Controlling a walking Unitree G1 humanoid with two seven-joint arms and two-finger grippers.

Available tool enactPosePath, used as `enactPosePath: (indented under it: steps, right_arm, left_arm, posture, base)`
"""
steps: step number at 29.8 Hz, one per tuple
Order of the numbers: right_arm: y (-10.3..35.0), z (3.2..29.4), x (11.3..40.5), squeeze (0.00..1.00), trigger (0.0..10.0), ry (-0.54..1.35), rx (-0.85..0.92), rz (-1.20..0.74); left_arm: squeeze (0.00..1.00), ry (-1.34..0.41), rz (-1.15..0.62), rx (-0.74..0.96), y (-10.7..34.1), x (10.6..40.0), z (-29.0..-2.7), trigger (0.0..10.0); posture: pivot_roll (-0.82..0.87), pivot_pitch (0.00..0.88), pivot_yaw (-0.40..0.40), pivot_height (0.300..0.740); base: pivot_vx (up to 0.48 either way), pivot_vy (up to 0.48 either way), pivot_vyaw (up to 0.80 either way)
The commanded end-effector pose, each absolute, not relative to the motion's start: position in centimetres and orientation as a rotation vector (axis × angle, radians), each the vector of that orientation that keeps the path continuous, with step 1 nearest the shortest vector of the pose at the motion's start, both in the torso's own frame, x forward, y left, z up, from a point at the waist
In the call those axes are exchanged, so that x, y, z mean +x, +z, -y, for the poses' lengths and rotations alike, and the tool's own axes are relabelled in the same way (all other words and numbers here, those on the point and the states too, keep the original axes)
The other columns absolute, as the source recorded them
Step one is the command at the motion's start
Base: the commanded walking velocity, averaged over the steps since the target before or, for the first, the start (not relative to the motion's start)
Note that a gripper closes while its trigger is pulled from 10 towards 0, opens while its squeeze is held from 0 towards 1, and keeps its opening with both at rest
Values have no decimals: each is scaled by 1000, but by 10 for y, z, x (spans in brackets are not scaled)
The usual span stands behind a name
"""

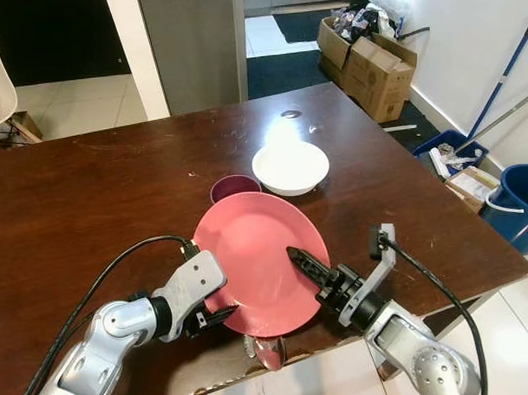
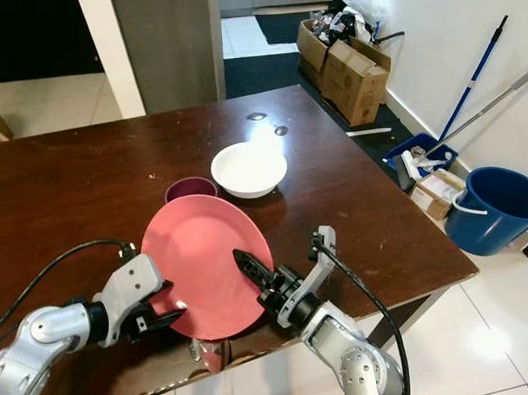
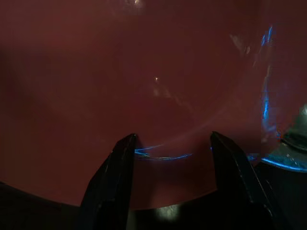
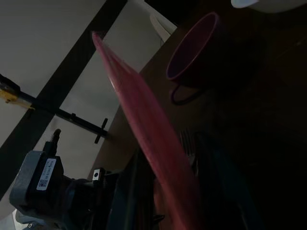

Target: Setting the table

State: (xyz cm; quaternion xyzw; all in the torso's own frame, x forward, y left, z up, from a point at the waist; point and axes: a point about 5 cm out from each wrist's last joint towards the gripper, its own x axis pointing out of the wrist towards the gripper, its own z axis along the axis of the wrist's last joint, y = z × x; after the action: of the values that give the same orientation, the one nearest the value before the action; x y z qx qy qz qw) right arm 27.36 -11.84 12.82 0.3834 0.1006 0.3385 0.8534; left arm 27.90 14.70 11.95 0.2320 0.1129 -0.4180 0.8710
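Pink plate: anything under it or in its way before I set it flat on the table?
Yes. Cutlery lies under the pink plate at the table's near edge, and the purple cup stands against its far rim. Right gripper holds the plate tilted.

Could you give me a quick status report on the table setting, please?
Right gripper clamped on the pink plate, held tilted above the table. Purple mug and white bowl just beyond it. Cutlery underneath.
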Motion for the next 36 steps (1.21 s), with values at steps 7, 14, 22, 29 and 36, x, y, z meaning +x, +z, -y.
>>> enactPosePath:
  steps: [7, 14, 22, 29, 36]
  right_arm:
    - [131, 119, 271, 0, 0, 724, 851, -180]
    - [144, 121, 273, 0, 0, 739, 880, -110]
    - [156, 126, 275, 0, 0, 751, 912, -42]
    - [181, 134, 280, 0, 3412, 725, 779, 73]
    - [224, 141, 290, 0, 10000, 575, 541, 260]
  left_arm:
    - [0, -814, -109, 293, 152, 290, -141, 10000]
    - [0, -836, 58, 134, 207, 293, -139, 10000]
    - [0, -911, 189, -51, 252, 287, -144, 10000]
    - [0, -802, 295, -224, 281, 293, -160, 10000]
    - [0, -385, 216, -99, 257, 315, -184, 10000]
  posture:
    - [-5, 68, 98, 740]
    - [-5, 60, 99, 740]
    - [-5, 54, 101, 740]
    - [-5, 47, 100, 740]
    - [-15, 43, 100, 740]
  base:
    - [0, 0, 0]
    - [0, 0, 0]
    - [0, 0, 0]
    - [0, 0, 0]
    - [0, 0, 0]
